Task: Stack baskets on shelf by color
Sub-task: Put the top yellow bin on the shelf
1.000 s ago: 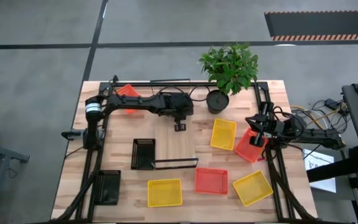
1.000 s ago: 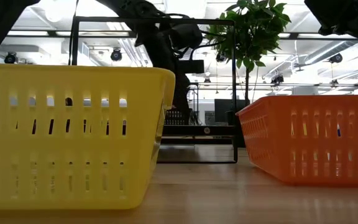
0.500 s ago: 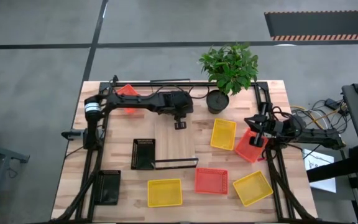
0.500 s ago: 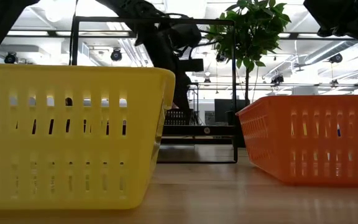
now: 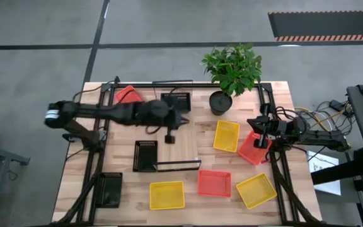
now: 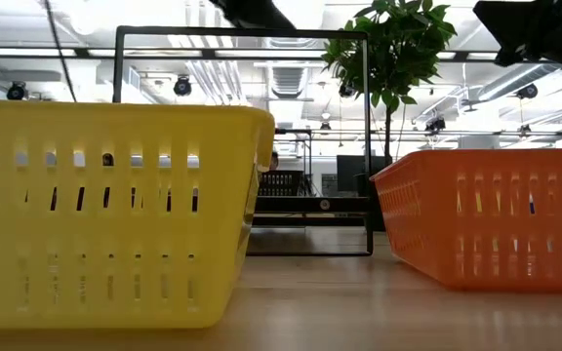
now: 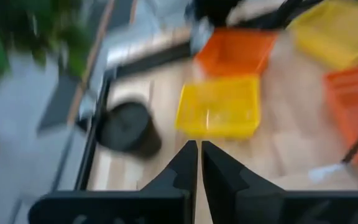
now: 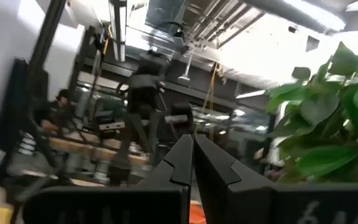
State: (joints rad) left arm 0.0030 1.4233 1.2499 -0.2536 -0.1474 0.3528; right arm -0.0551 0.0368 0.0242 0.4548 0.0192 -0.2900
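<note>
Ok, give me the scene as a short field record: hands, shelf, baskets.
left hand: shut, empty, above the shelf
right hand: shut, empty, over the red basket at the table's right edge
shelf: one black basket on its far end
loose baskets: three yellow, three red, two black
plant: far edge of table

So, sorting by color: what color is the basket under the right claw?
Red basket; high view.
</note>
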